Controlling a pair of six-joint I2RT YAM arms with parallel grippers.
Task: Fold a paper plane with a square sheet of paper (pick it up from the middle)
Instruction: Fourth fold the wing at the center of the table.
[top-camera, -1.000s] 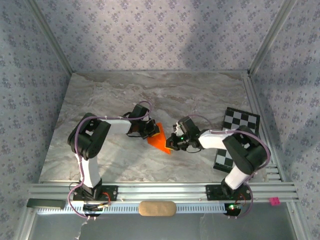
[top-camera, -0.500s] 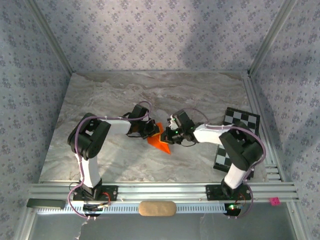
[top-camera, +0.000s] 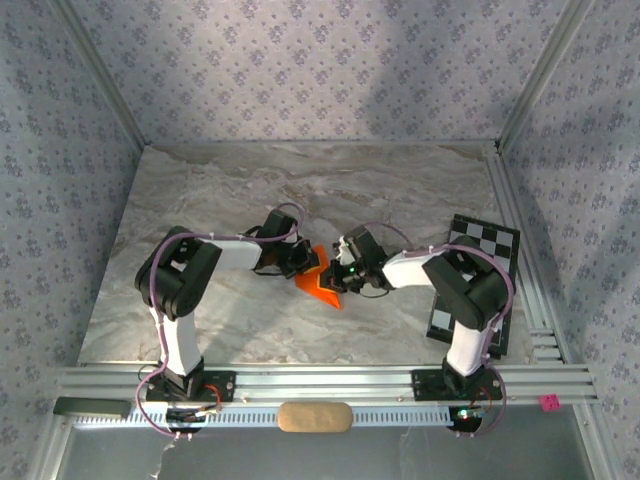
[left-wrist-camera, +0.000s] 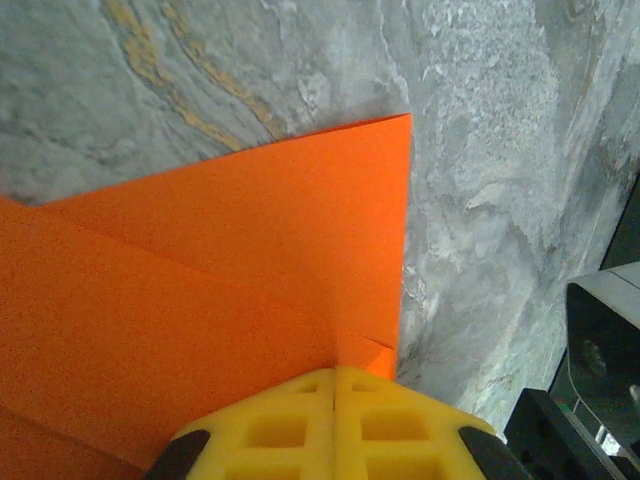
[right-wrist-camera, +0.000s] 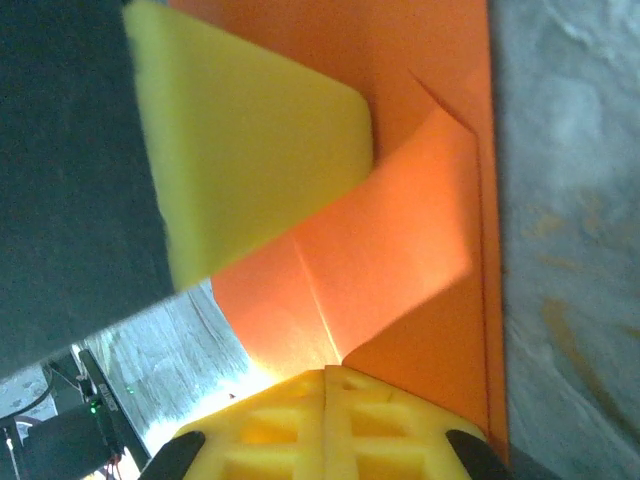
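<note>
A: What's the biggest thing here?

B: The grey marbled surface (top-camera: 200, 200), walled in by patterned panels. A black-and-white checkerboard card (top-camera: 483, 240) lies at its right edge, partly under the right arm.

A: And the square sheet of paper?

B: The square sheet of paper (top-camera: 320, 286) is near the middle of the surface, between the two arms, bright orange and already creased into a pointed shape. From the left wrist, the sheet (left-wrist-camera: 240, 260) lies flat with folded layers and one straight edge against the marble. From the right wrist, a flap of it (right-wrist-camera: 400, 250) curls up off the flat part.

A: The left hand?

B: The left hand (top-camera: 303, 262) has its yellow fingers pressed together (left-wrist-camera: 335, 378), with the tips at the paper's edge. I cannot tell if they nip a layer or only rest on it.

A: The right hand?

B: The right hand (top-camera: 343, 276) is closed too (right-wrist-camera: 325, 378), pressing on the paper by the raised flap. One of the left hand's fingers (right-wrist-camera: 250, 150) sits on the paper just beside it.
</note>
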